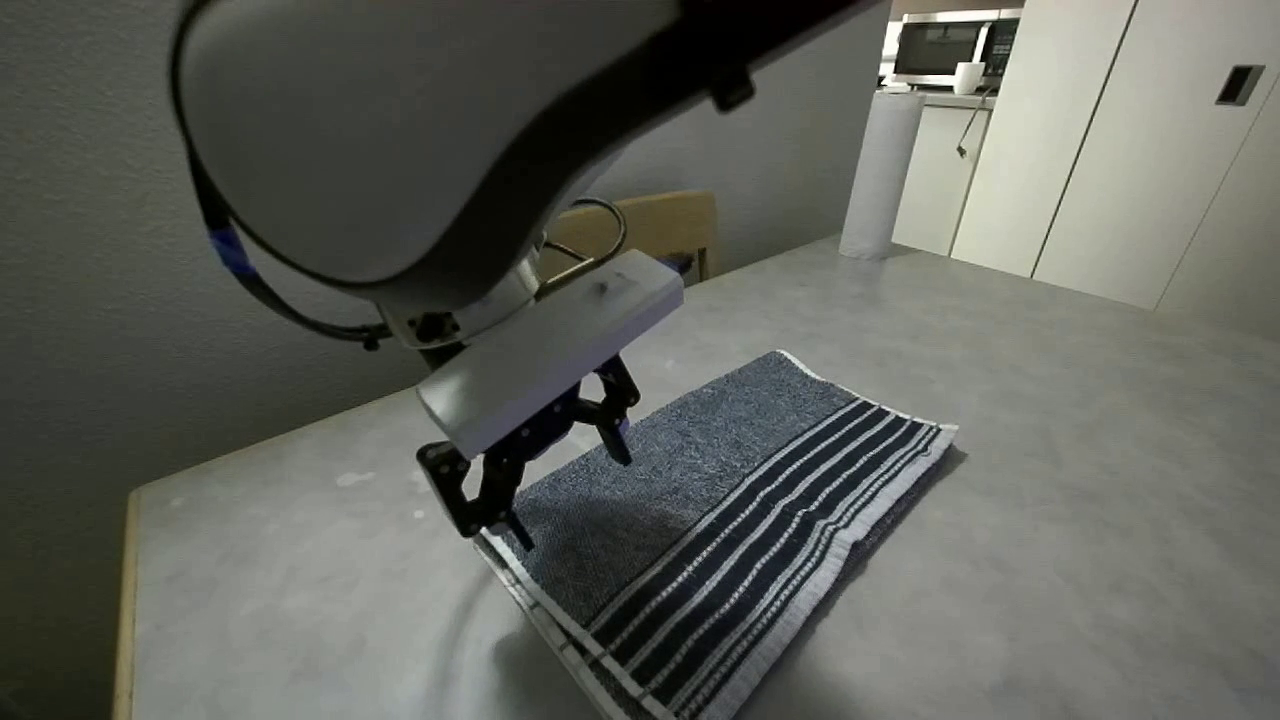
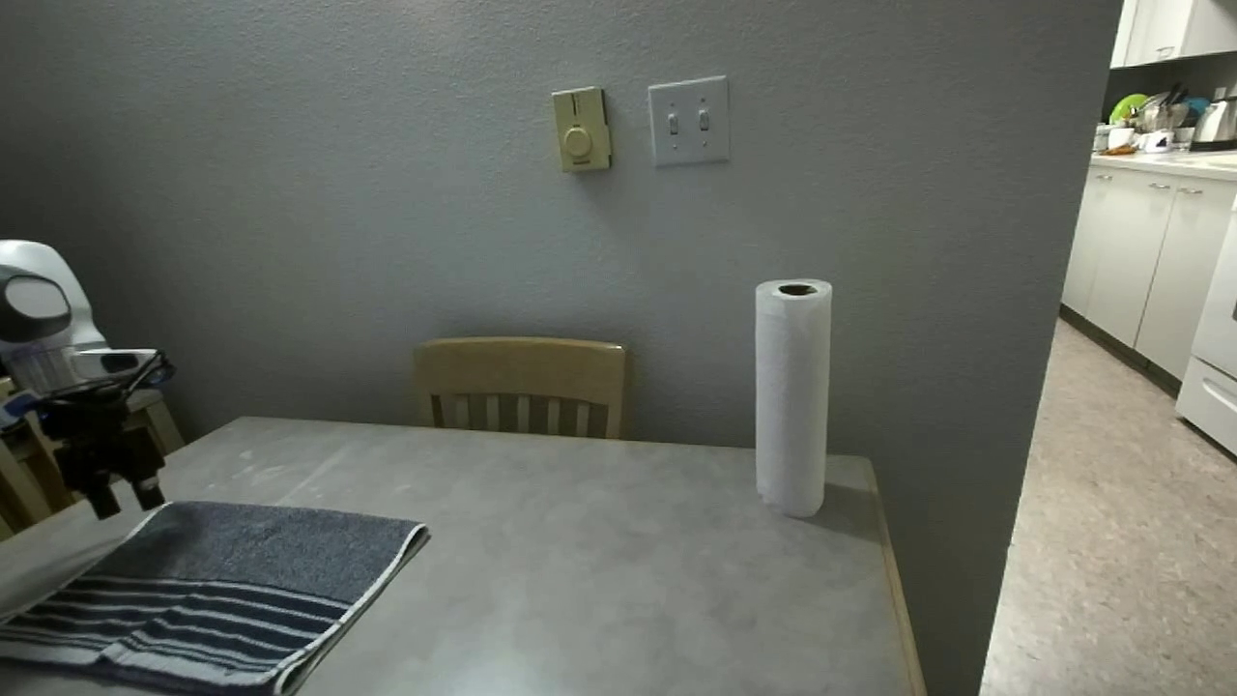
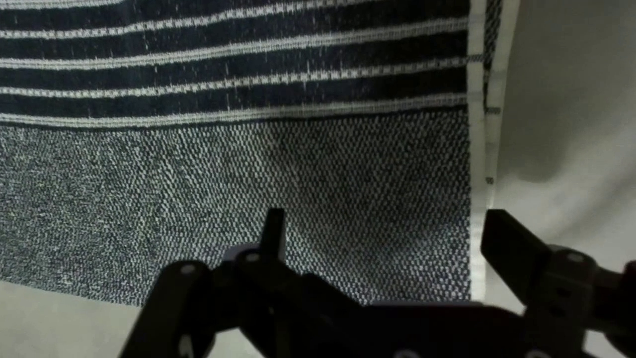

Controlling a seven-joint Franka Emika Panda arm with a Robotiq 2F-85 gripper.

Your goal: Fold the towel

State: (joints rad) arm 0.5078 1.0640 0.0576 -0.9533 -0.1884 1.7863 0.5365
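The towel (image 1: 720, 510) lies folded below the jaws, with doubled hems along the edge nearest them. Its plain grey-blue part is directly under them; the band of navy and white stripes runs along the farther side. The gripper (image 1: 570, 488) points downward, its jaws spread wide with only air between. In the wrist view one of its fingers (image 3: 273, 233) is over the cloth, the other in line with the pale side hem; whether either touches cannot be told. The arm (image 1: 400, 140) reaches in overhead, its bulky white link above the jaws.

Under the towel the table (image 1: 1060, 480) stretches, mottled grey, from beneath the jaws to an upright paper roll (image 2: 792, 406), well apart from them. A wooden chair (image 2: 522, 372) stands by the grey wall (image 2: 290, 193), which carries a dial (image 2: 578, 135) and a switch plate (image 2: 689, 121), both higher than the jaws. Farthest from them are white cabinets (image 2: 1121, 261) and, in an exterior view, a microwave (image 1: 940, 50).
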